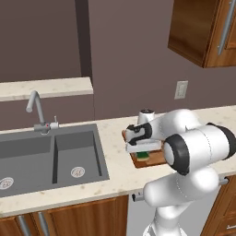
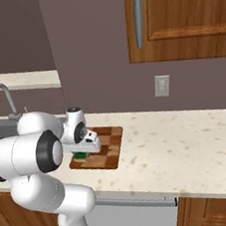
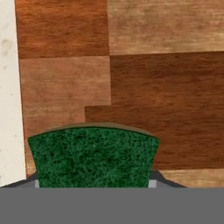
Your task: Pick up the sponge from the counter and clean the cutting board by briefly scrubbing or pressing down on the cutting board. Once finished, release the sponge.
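The speckled counter (image 2: 188, 141) carries the checkered cutting board (image 2: 112, 147) near the sink (image 1: 50, 156), handy for washing up. The gripper (image 1: 143, 150) reaches down over the board, clenched on the green sponge (image 3: 92, 157) and apparently pressing it down to scrub.

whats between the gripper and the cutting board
The sponge: in the hand view it sits in the gripper, green face over the cutting board. The left base view shows it under the hand too.
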